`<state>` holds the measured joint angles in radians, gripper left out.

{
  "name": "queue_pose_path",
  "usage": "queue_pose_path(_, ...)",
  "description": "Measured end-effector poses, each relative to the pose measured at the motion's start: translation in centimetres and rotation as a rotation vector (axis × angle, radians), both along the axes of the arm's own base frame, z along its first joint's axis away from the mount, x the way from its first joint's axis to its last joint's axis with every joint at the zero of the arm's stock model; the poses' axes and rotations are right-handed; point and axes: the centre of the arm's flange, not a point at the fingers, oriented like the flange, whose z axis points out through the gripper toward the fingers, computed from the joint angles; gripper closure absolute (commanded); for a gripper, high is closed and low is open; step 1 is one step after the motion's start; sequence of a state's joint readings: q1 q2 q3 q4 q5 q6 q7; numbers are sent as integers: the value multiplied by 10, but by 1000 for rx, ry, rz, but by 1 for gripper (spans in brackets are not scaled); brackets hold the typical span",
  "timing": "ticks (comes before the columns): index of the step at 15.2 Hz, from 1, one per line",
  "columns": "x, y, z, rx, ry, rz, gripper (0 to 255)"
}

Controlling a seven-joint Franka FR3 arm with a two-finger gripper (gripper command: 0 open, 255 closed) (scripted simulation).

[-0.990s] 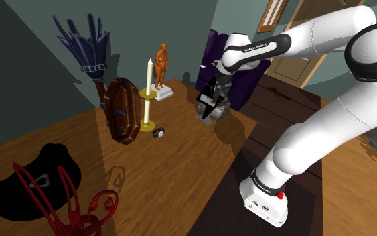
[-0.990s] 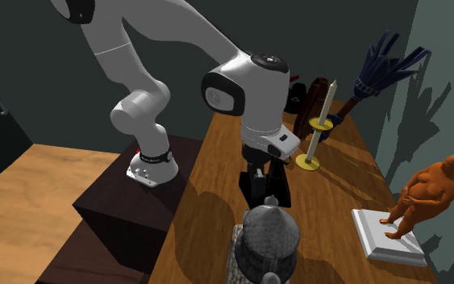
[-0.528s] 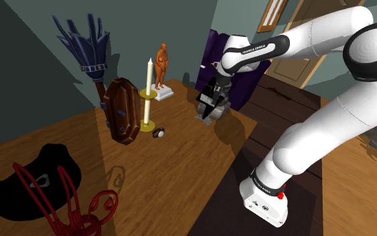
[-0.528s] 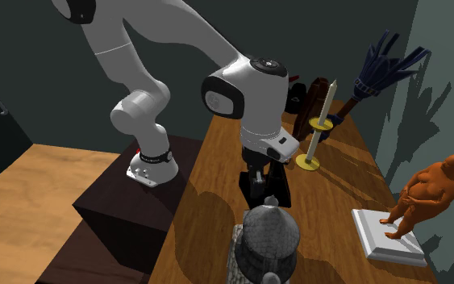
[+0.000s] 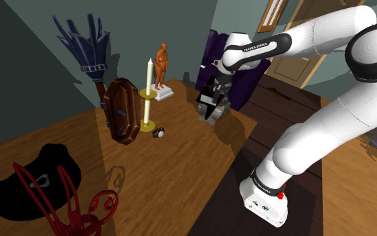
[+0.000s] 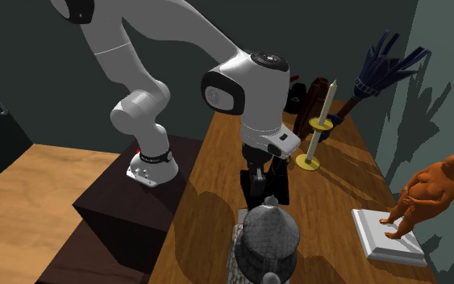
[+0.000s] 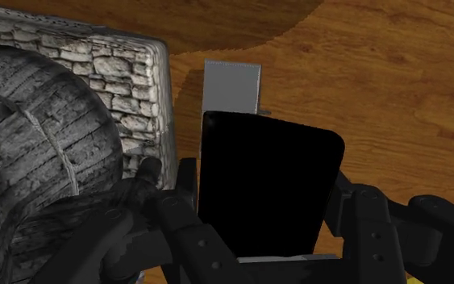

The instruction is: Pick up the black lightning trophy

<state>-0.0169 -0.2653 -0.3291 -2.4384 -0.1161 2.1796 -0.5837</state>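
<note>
The black lightning trophy (image 7: 265,161) is a black slab on a pale grey base (image 7: 231,85). My gripper (image 7: 265,198) is shut on it, one finger pressed on each side of the slab. In the shoulder view the gripper (image 5: 215,92) holds the trophy (image 5: 210,102) just above the far end of the wooden table (image 5: 167,167). In the second exterior view the gripper (image 6: 261,179) hangs under the white wrist with the trophy (image 6: 257,192) in it, right behind a grey stone well model (image 6: 265,242).
The stone well (image 7: 47,121) stands tight against one finger. Along the table are a white candle in a gold holder (image 5: 147,94), a brown coffin-shaped box (image 5: 122,110), an orange figurine (image 5: 161,64) on a white base, a dark blue feather broom (image 5: 86,47) and a red wire stand (image 5: 66,201).
The gripper has risen a little with the trophy in it; the trophy's grey base now stands slightly higher beside the stone well.
</note>
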Motion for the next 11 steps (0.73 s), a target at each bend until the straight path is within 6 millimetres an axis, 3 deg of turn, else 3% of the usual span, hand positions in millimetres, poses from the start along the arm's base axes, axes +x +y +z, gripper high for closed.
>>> queue_pose_path(11,1,0,58,0,1,0,255)
